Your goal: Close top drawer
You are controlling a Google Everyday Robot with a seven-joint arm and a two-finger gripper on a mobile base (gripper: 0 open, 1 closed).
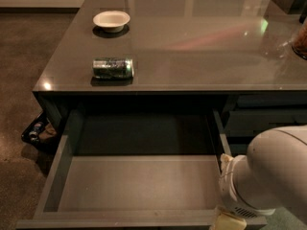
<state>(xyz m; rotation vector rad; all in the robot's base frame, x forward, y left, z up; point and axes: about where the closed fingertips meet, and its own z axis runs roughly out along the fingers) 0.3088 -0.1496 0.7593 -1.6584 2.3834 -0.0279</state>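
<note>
The top drawer (139, 188) is pulled far out from under the glossy grey tabletop (201, 47). Its flat grey bottom is bare and its front edge runs along the bottom of the view. Its handle is hidden. My white arm (268, 176) fills the lower right. My gripper (224, 223) shows as two cream fingers, one higher up by the drawer's right side and one at the bottom edge, right at the drawer's front right corner. The end of the lower finger is cut off by the frame.
A white bowl (111, 20) and a green can (112, 67) lying on its side are on the tabletop's left part. Narrower dark drawers (264, 119) are at the right. A dark basket (36, 133) sits on the floor at the left.
</note>
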